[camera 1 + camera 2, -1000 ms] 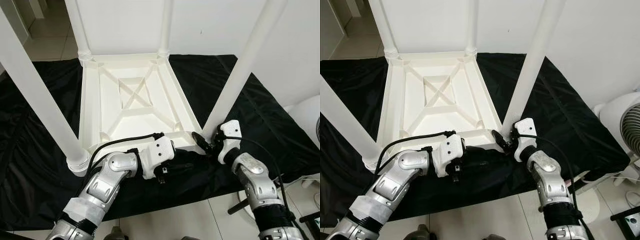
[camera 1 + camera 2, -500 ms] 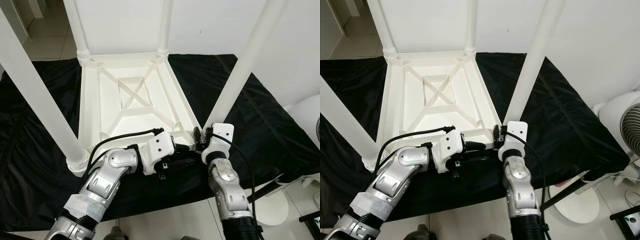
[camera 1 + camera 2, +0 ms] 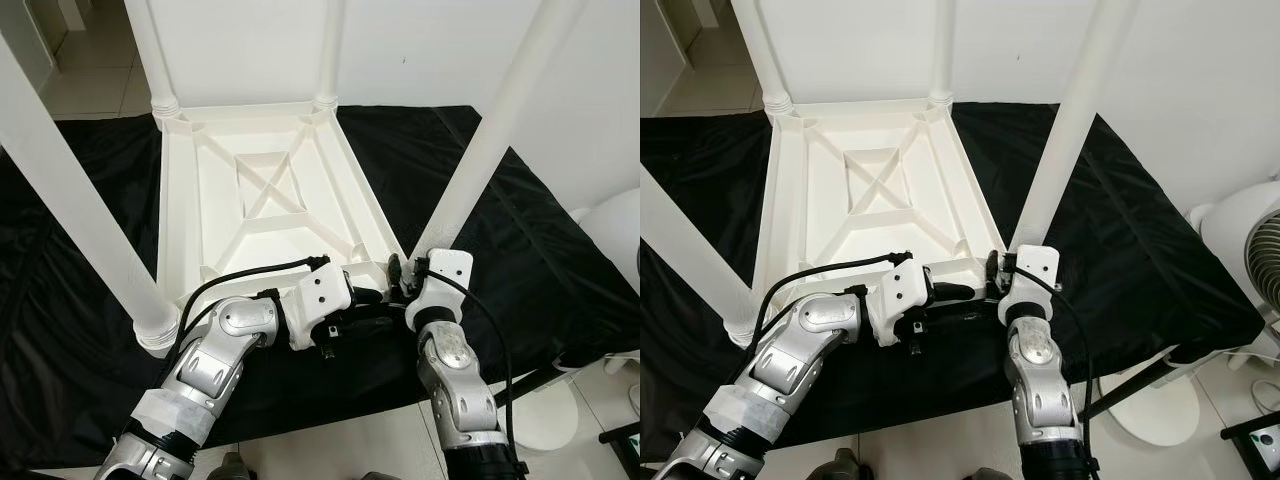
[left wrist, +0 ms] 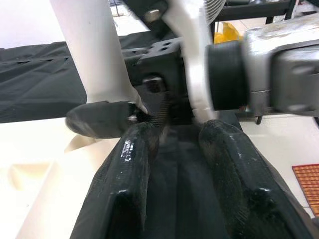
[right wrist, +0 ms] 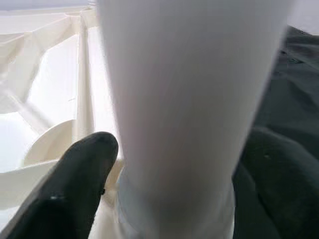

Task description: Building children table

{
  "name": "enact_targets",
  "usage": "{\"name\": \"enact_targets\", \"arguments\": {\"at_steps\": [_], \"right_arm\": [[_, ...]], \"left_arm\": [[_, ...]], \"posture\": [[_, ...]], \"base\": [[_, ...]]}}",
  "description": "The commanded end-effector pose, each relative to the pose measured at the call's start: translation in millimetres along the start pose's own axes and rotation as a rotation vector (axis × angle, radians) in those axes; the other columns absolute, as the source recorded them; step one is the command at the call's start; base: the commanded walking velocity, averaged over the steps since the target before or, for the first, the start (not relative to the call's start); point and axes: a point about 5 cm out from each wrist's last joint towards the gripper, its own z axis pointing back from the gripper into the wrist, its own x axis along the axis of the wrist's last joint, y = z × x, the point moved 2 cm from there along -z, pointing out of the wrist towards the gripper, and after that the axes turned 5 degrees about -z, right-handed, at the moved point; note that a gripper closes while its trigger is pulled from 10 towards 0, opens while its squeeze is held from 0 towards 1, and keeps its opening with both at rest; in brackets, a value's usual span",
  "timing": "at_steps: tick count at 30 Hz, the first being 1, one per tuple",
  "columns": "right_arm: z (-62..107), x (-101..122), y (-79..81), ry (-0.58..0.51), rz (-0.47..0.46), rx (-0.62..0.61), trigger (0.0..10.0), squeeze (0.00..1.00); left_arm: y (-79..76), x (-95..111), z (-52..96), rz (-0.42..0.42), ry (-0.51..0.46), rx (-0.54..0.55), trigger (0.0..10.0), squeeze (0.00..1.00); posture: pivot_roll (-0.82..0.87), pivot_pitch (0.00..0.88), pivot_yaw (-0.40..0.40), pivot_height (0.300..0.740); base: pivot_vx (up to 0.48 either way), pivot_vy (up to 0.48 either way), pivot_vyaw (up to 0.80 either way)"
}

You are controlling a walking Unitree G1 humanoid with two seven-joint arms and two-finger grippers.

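A white children's table (image 3: 178,200) lies upside down on a black cloth (image 3: 560,250), its legs standing up. My right gripper (image 3: 411,271) is at the foot of the near right leg (image 3: 480,170), open around it; in the right wrist view one black finger (image 5: 75,184) sits on each side of the leg (image 5: 189,109). My left gripper (image 3: 372,310) lies along the table's near rim, pointing at the right gripper. It is open, and its fingers (image 4: 124,184) have nothing but cloth between them, tips close to the right gripper's housing (image 4: 269,64).
Three other legs rise at the near left (image 3: 80,210) and the far corners (image 3: 150,50). A white fan (image 3: 1250,250) stands on the tiled floor to the right. A white wall is close behind the table.
My right forearm has swung left, from beside the leg to below it, with the gripper turned around the leg's foot. The left gripper has slid a little right toward it.
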Motion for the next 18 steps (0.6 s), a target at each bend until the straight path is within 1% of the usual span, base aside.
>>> {"name": "enact_targets", "arguments": {"at_steps": [1, 2, 3, 4, 5, 6, 7, 10, 13, 14, 15, 18], "right_arm": [[2.2, -1, 3.7, 0.013, -0.014, 0.022, 10.0, 1.0], [5.4, -2, 1.1, 0.016, -0.009, 0.034, 10.0, 1.0], [7.9, -2, -0.7, 0.02, -0.006, 0.048, 10.0, 0.89], [7.9, -2, -0.7, 0.02, -0.006, 0.048, 10.0, 0.89], [10.1, -3, -1.8, 0.023, -0.005, 0.067, 10.0, 0.0], [13.1, -3, -3.7, 0.026, -0.002, 0.104, 10.0, 0.0], [13.1, -3, -3.7, 0.026, -0.002, 0.104, 10.0, 0.0], [16.5, 4, -13.8, 0.008, 0.063, 0.232, 10.0, 0.0], [16.5, 4, -13.8, 0.008, 0.063, 0.232, 10.0, 0.0], [10.3, 10, -19.8, -0.005, 0.117, 0.284, 10.0, 0.0], [10.3, 10, -19.8, -0.005, 0.117, 0.284, 10.0, 0.0], [-2.1, 15, -26.9, -0.013, 0.167, 0.307, 10.0, 0.0]], "left_arm": [[3.2, 0, 0.8, 0.003, 0.0, 0.054, 10.0, 0.0], [2.5, 0, 0.8, 0.004, 0.0, 0.055, 10.0, 0.0], [2.3, 0, 0.9, 0.004, 0.0, 0.055, 10.0, 0.0], [2.3, 0, 0.9, 0.004, 0.0, 0.055, 10.0, 0.0], [1.9, 0, 0.9, 0.005, 0.0, 0.056, 10.0, 0.0], [1.8, 0, 0.9, 0.005, 0.0, 0.056, 10.0, 0.0], [1.8, 0, 0.9, 0.005, 0.0, 0.056, 10.0, 0.0], [1.8, 0, 0.9, 0.006, -0.001, 0.053, 10.0, 0.0], [1.8, 0, 0.9, 0.006, -0.001, 0.053, 10.0, 0.0], [2.5, 1, 0.1, 0.003, -0.003, 0.049, 10.0, 0.0], [2.5, 1, 0.1, 0.003, -0.003, 0.049, 10.0, 0.0], [3.6, 1, -1.0, -0.002, -0.003, 0.045, 10.0, 0.0]], "posture": [[0.02, 0.003, -0.053, 0.74], [0.02, 0.001, -0.056, 0.74], [0.02, 0.0, -0.056, 0.74], [0.02, 0.0, -0.056, 0.74], [0.02, 0.0, -0.054, 0.74], [0.02, 0.0, -0.054, 0.74], [0.02, 0.0, -0.054, 0.74], [0.02, 0.0, -0.051, 0.74], [0.02, 0.0, -0.051, 0.74], [0.01, 0.0, -0.039, 0.74], [0.01, 0.0, -0.039, 0.74], [0.01, 0.0, -0.036, 0.74]], "base": [[0.0, 0.0, 0.0], [0.0, 0.0, 0.0], [0.0, 0.0, 0.0], [0.0, 0.0, 0.0], [0.0, 0.0, 0.0], [0.0, 0.0, 0.0], [0.0, 0.0, 0.0], [0.0, 0.0, 0.0], [0.0, 0.0, 0.0], [0.0, 0.0, 0.0], [0.0, 0.0, 0.0], [0.0, 0.0, 0.0]]}}
